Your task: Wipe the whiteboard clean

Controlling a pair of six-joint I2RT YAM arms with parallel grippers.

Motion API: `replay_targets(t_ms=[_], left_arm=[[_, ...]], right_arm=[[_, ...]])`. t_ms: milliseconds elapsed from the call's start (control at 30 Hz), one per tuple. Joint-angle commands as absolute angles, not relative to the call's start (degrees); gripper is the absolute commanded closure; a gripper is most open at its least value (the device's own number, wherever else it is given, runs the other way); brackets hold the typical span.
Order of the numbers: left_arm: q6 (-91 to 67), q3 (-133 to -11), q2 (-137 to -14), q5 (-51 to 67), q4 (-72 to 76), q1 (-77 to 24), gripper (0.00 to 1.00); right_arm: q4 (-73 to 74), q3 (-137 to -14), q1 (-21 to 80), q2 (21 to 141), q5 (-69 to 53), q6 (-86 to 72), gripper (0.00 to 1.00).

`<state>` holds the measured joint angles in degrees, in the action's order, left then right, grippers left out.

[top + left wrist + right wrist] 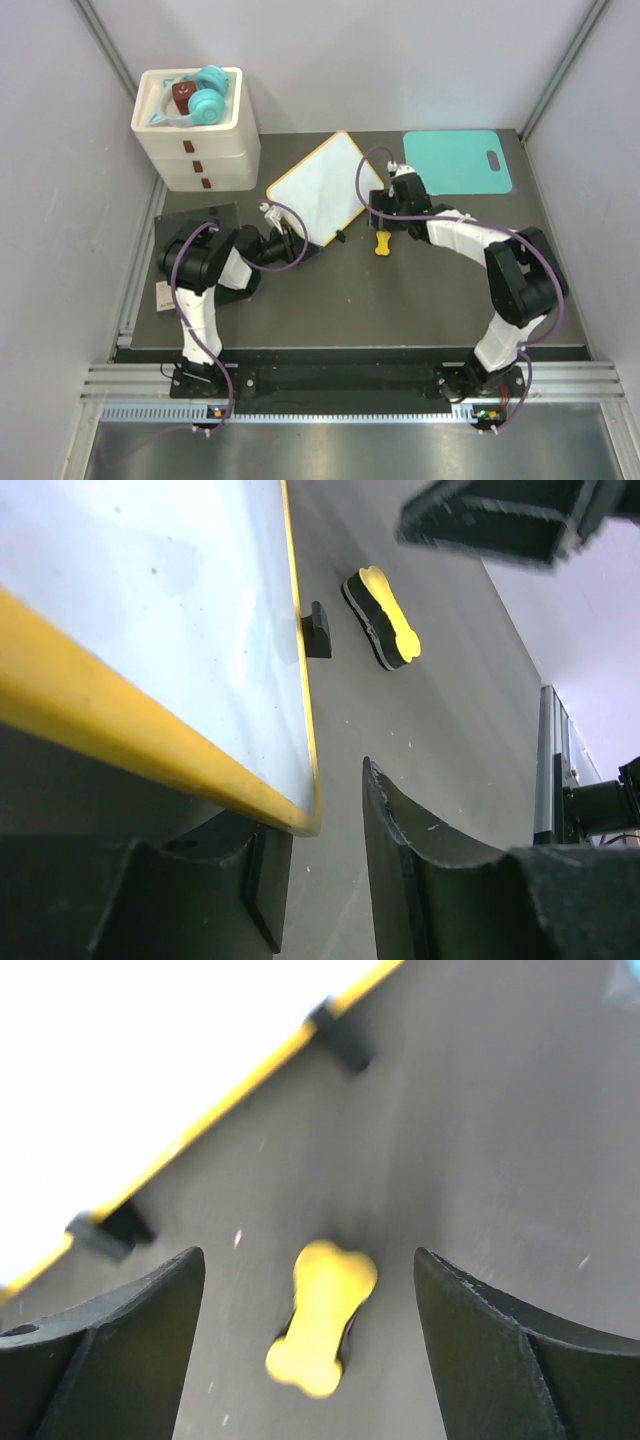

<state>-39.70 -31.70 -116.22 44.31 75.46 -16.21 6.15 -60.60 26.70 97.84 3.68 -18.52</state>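
The whiteboard [322,185], white with a thin yellow frame, lies turned like a diamond at the table's middle back; its surface [150,590] looks wiped, with faint smudges. My left gripper [302,244] is at its near corner. In the left wrist view the gripper [325,845] is open: the corner lies over the left finger [200,880], and the right finger [420,860] stands apart from the frame. A yellow bone-shaped eraser [383,243] with a black underside lies flat on the table by the board's right edge. My right gripper [308,1257] hovers open over the eraser [320,1320], touching nothing.
A white drawer unit [197,150] with teal items on top stands at the back left. A teal mat [458,160] lies at the back right, and a black pad [190,222] sits under the left arm. A black foot [317,630] juts from the board's edge.
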Motion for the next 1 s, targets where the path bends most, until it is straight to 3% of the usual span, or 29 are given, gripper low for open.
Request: replay_targets(t_ms=[0,167,600,633,733,800,967], left_arm=[[-38.2,-31.0,-114.3,46.9,80.8,-16.5,0.61],[-38.3,-30.6,-114.3,47.2,81.8,-16.5,0.54],[-39.3,-26.5,-111.1,47.5,86.5,-16.5,0.47],[-39.6,-25.7,-110.3,47.3,87.1,-16.5,0.49],[-41.4,-22.8,-108.1,46.7,88.1,-16.5,0.81],[-42.7,-20.6,-106.5,44.7,89.4,-16.7,1.00],[-37.2,-14.6,-95.0,32.7,79.4,-22.3,1.00]], right_arm=[[-1.6,-65.5,23.1,102.9,2.1,-17.3,0.20],[-0.2,-72.2,21.0,108.3,0.9,-17.5,0.24],[-6.2,-69.0,18.0,105.8,-3.1,-20.0,0.44],[-6.2,-69.2,17.9,106.3,-3.0,-20.2,0.61],[-3.7,-71.8,17.8,108.0,-1.1,-20.4,0.96],[-2.4,-72.7,17.7,109.5,1.8,-20.7,1.00],[-1.6,-74.5,17.5,112.3,3.3,-21.5,1.00]])
